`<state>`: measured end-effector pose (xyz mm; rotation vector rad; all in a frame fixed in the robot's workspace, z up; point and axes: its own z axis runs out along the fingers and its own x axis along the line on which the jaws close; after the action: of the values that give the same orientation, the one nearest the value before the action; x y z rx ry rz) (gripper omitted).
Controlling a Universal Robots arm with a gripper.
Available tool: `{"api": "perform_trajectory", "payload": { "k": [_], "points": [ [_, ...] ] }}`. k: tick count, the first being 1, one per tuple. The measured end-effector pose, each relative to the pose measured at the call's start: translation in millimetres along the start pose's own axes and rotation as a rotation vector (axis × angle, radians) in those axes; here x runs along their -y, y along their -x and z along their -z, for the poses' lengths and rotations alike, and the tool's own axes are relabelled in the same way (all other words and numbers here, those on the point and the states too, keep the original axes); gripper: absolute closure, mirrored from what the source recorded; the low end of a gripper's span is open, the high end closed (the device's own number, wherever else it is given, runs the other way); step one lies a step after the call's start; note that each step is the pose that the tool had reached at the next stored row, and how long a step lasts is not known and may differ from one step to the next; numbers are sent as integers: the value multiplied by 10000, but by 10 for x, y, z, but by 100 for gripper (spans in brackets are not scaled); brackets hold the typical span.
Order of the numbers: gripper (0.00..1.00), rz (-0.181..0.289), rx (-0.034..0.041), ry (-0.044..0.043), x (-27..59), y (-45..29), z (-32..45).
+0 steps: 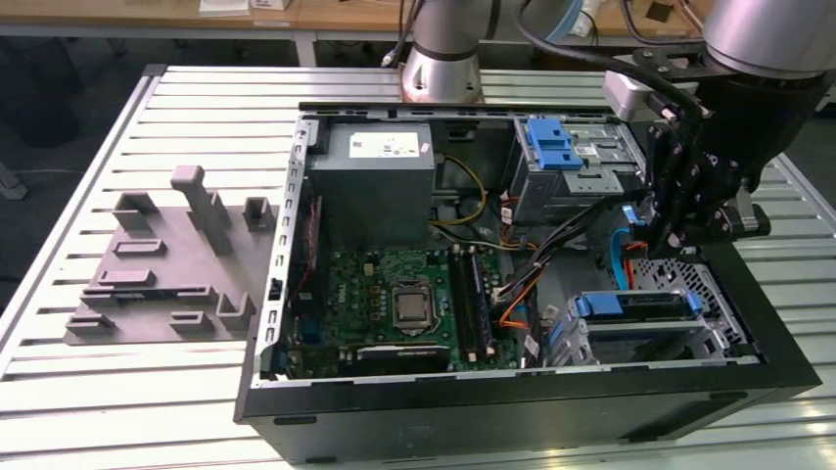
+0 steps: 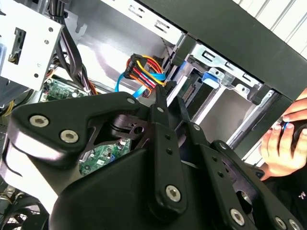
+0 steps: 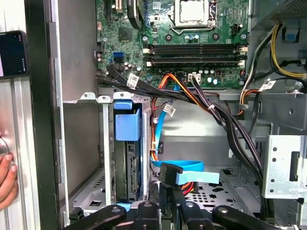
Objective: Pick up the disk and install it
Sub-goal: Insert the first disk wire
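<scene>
hovering inside the open computer case above the drive bay, the gripper, whose grasp i cannot tell, risks snagging the loose cables beside the disk, which already sits in the bay.

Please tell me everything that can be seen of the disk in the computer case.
The disk sits on edge in the silver drive cage of the open computer case. A blue plastic carrier with a broad blue tab covers its near end; a dark body shows beneath. In the exterior view the blue frame lies along its upper edge. The gripper is close by, not touching it.
</scene>
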<state>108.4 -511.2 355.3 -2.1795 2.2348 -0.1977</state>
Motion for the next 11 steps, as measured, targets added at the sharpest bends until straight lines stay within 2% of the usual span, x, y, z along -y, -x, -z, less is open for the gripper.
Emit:
{"api": "perform_trajectory", "payload": {
  "k": [7,11],
  "points": [
    [75,0,-4,-5,-1,10,-2],
    [75,5,-64,-20,-7,36,11]
  ]
}}
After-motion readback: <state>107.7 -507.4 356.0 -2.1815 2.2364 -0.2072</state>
